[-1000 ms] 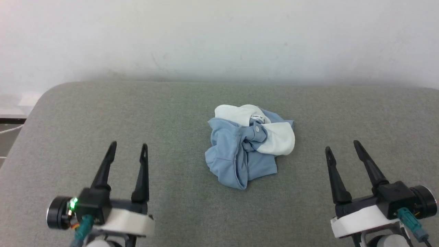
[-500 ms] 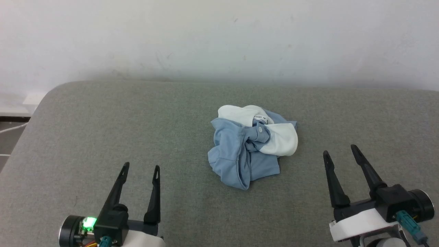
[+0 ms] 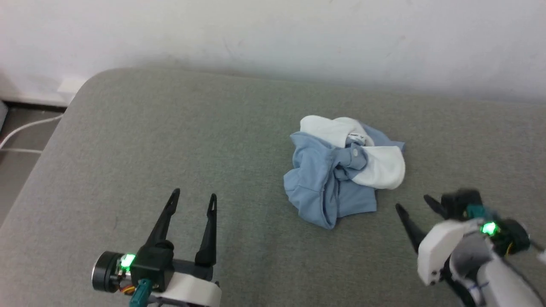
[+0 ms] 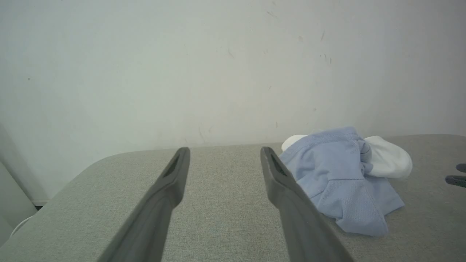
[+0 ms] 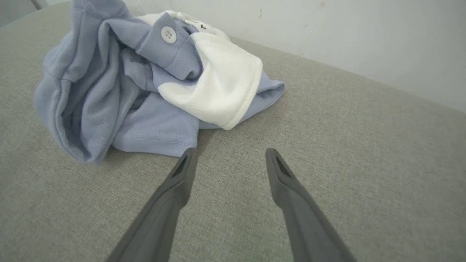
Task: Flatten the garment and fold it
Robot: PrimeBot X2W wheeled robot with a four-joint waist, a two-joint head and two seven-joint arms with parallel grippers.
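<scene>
"So where does the garment sit for me right now?"

"You have the garment [image 3: 337, 179], a light blue polo shirt of fine, soft knit, crumpled into a rounded heap on the grey woven padded surface [image 3: 170, 128]. In the head view it lies right of centre. Its white collar [image 5: 218, 83] curls over the top as a thick, pebbly band with a stitched edge. A narrow blue tab carrying one round white button [image 5: 168, 34] pokes up out of the folds."

"And my grippers?"

"Your left gripper [image 3: 194, 194] sits over bare cloth, well apart from the heap and to its left. Its two long, dark, tapered fingers are spread wide with nothing between them. Your right gripper [image 3: 413, 203] is blurred in the head view, but its own wrist view shows the jaws apart and empty. Its tips are just beside the shirt's stitched hem, and the head view shows a strip of grey cloth between them and the hem."

"Anything else around?"

"The surface rounds off at its far left corner. Behind it stands a plain off-white wall [image 3: 273, 30] with faint scuffs, and a thin white cable [image 3: 30, 126] runs along the floor at the left. A green light [image 3: 127, 261] glows on your left wrist, and another on the right."
</scene>
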